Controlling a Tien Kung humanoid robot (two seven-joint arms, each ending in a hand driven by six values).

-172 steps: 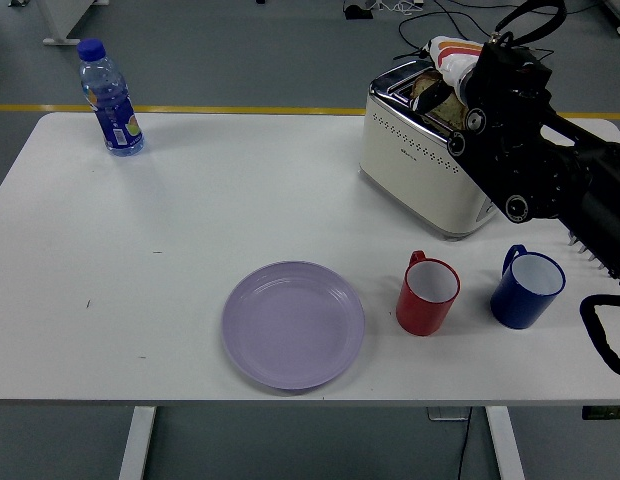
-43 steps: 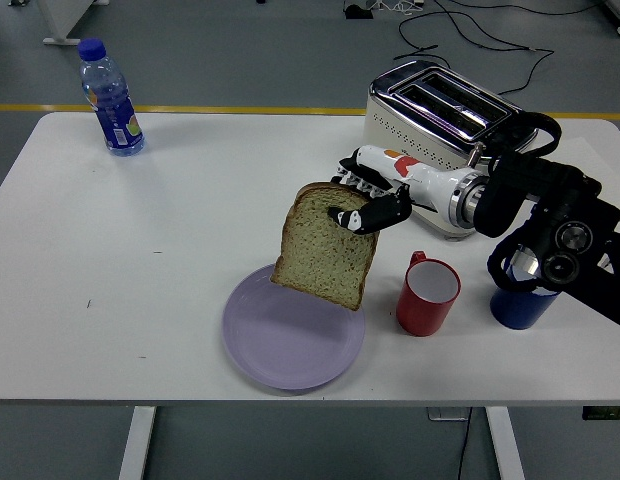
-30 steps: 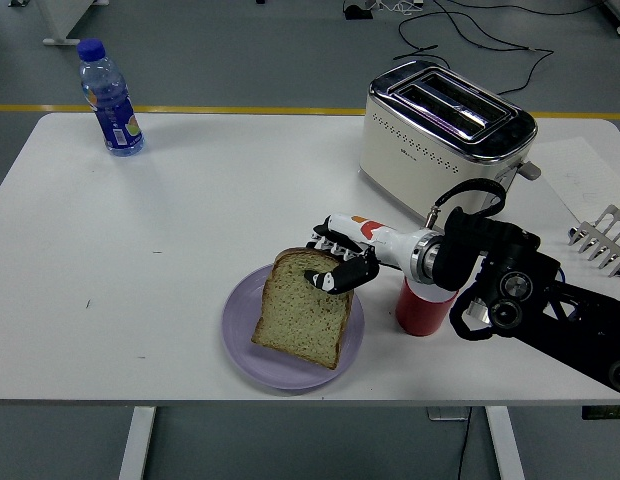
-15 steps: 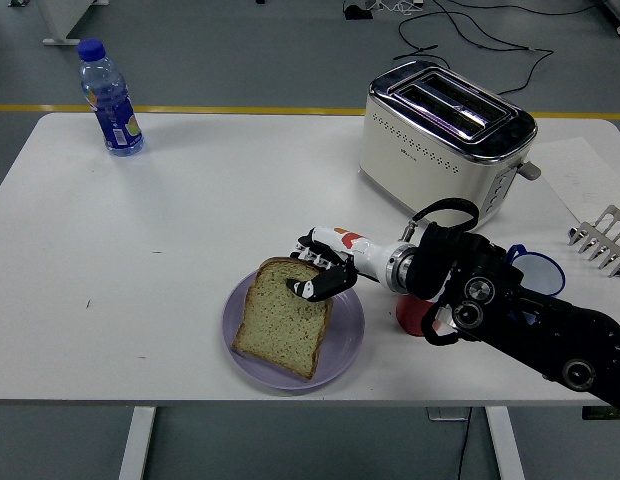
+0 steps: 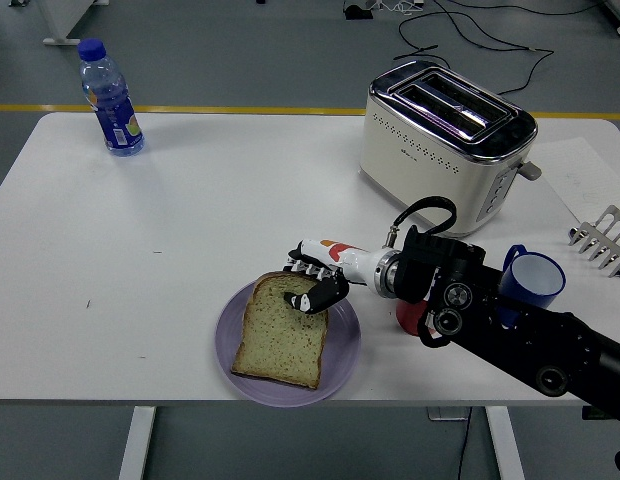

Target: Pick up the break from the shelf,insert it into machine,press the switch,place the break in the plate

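Bread lowered, under robot hand

The bread slice looks porous and matt with a darker crust, lying on a smooth, faintly glossy lilac plate. Behind the plate, the toaster has a cream satin body and a mirror-bright chrome top. Right of the plate, the blue mug looks glossy. Far left of the toaster, the bottle is clear plastic. The table is matt white
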